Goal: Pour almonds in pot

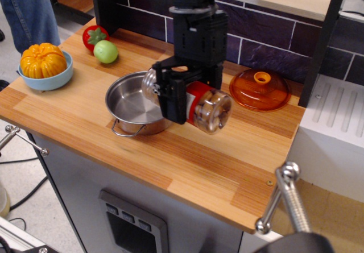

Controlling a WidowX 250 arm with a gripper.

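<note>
The black arm (pixel 196 28) comes down from above, its wrist bent so the gripper (pixel 179 96) points sideways. The jaws are clamped around the middle of a jar (pixel 207 108), which lies nearly level in their grasp.
</note>
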